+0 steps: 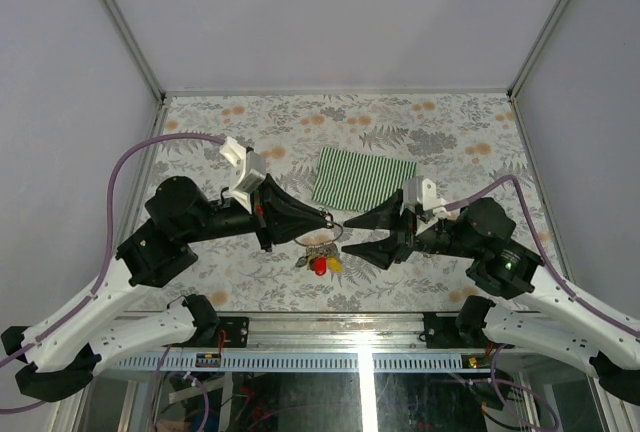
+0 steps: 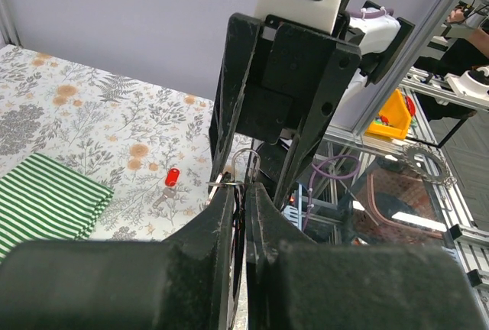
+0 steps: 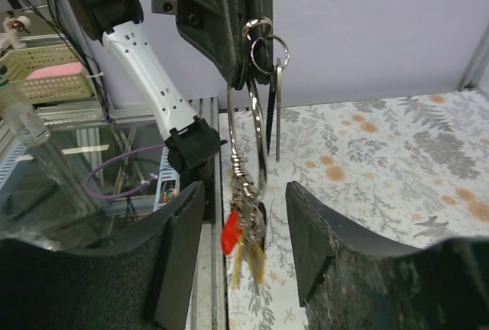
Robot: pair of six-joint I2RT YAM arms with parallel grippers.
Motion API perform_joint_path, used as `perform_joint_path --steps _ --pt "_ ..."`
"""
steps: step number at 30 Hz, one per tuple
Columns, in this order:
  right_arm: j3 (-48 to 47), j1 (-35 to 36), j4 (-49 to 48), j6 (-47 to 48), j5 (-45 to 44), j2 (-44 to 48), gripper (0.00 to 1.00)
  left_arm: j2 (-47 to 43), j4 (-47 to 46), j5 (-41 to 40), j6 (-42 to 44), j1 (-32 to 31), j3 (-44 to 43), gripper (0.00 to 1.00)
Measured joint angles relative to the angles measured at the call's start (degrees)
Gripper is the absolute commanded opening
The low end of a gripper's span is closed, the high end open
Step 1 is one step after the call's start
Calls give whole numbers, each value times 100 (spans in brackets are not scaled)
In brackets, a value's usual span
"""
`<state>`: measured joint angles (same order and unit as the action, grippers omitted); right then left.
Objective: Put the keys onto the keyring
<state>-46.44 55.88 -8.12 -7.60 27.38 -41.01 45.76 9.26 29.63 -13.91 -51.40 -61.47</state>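
Keyring [image 3: 264, 154] is up off the surface [image 1: 450, 142], pinched at its top by the fingers of the left gripper [image 1: 328, 219], which are squeezed tight together on the thin silver wire so that the loop pokes out just past their tips. From where the right wrist looks, the ring hangs straight down below that grip, and a bunch of small keys [image 3: 244, 234] dangles from its lowest part, one tag red and a couple yellow, all clear of the surface. Up by the gripping point sits a smaller ring [image 3: 276, 49] with a slim dark piece hanging straight down from it; I can't tell for sure what that piece is. The right gripper [image 1: 346, 236] faces the left one nose to nose near the middle of the surface, its fingers standing partly apart with nothing between them but air. In its own view the hanging bunch lines up with the gap, yet neither finger touches the ring or the keys. One loose red-tagged key [image 2: 172, 177] lies flat on the flowered surface, seen from the left wrist, apart from the ring and between the fingers and the green-and-white striped cloth [image 1: 362, 180]. The cloth lies flat on the far side of both grippers, touching neither.
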Motion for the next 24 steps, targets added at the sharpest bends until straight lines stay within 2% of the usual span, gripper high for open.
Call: perform_joint_path --steps 4,7,16,24 --pt "0 0 -201 -107 306 -251 50 15 2 -4 -50 0 0 0" --pt "2 0 -262 -205 431 -396 45 35 2 -4 -63 0 -2 0" --pt "2 0 -713 -450 507 -522 0 70 -28 -22 -142 0 -2 1" --pt "2 -7 -802 -553 472 -527 0 28 -90 -50 -195 -31 0 13"
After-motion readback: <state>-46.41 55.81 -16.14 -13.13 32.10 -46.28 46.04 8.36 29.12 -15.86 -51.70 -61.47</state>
